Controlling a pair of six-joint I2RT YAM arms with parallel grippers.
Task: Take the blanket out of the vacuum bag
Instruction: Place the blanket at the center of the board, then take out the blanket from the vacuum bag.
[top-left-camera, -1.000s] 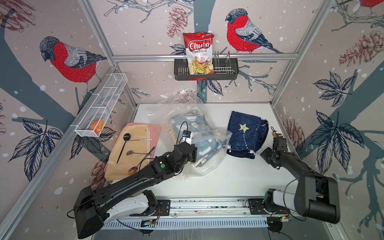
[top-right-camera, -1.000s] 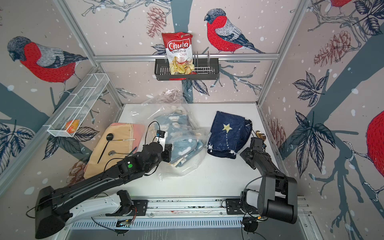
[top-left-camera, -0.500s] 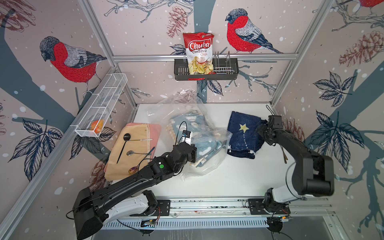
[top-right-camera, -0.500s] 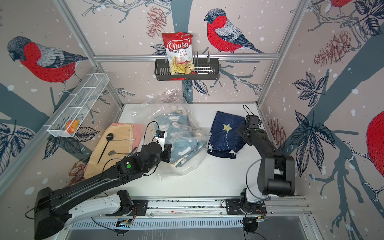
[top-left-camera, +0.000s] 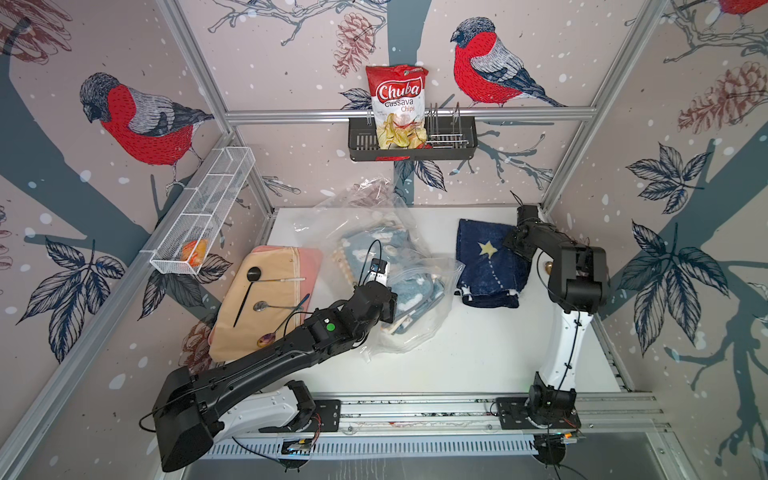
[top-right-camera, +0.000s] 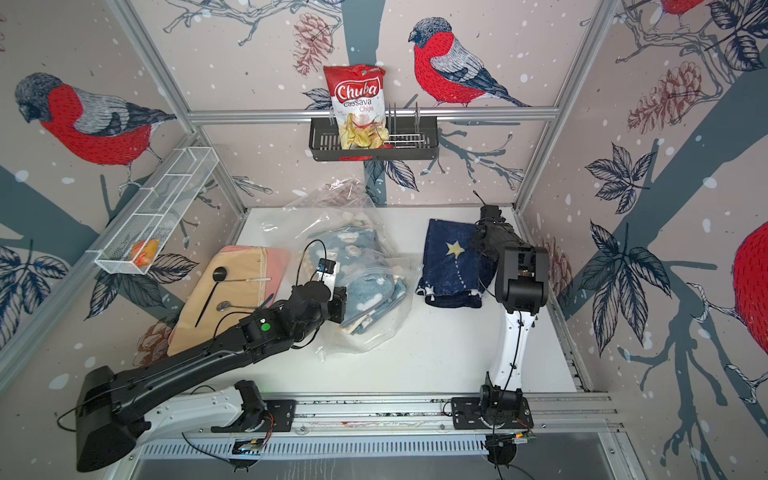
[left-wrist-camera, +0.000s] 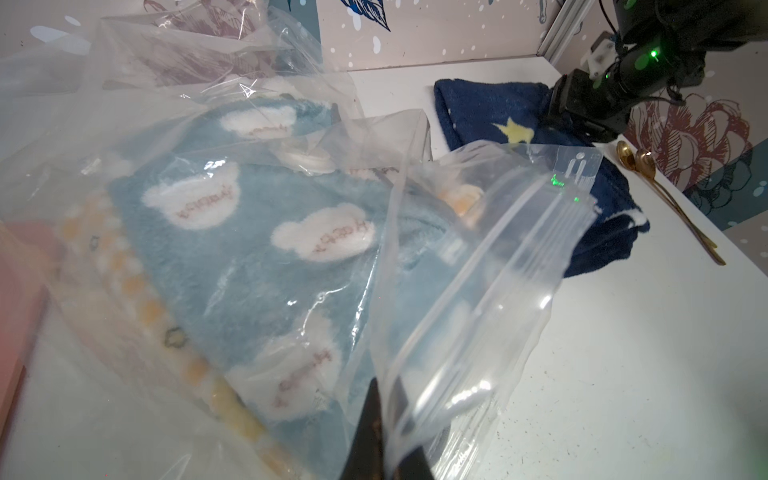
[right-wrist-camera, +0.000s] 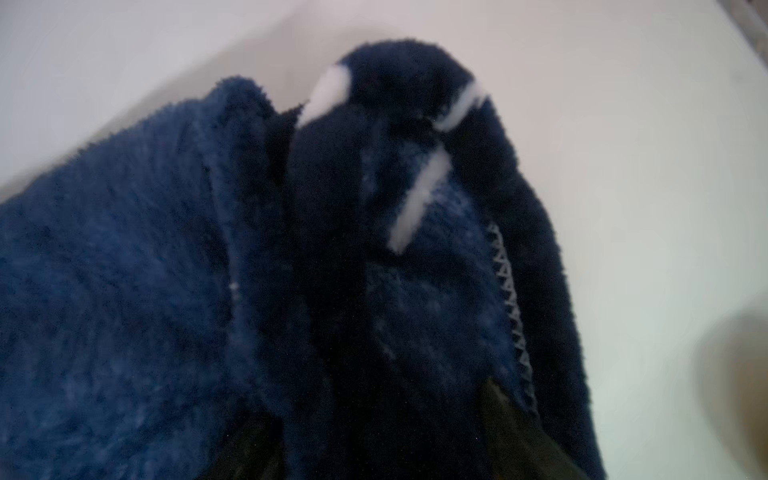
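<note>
The left tool (left-wrist-camera: 386, 419) is clamped on the zip-seal edge of the vacuum bag (left-wrist-camera: 478, 291), whose mouth gapes just past its fingers. Beyond, inside the bag on the table (top-left-camera: 478, 353), lies the light-blue blanket (left-wrist-camera: 249, 266). Farther off, the right tool (right-wrist-camera: 386, 453) stands with jaws apart astride a fold of the navy blanket (right-wrist-camera: 145, 291), gripping nothing. Best, I judge: pin the seal edge low and firm, then draw the blue blanket straight out through the mouth

The red chip bag (top-left-camera: 398, 107) reads "Chuba Cassava Chips" (the blanket's cloud lettering reads "Happy").
</note>
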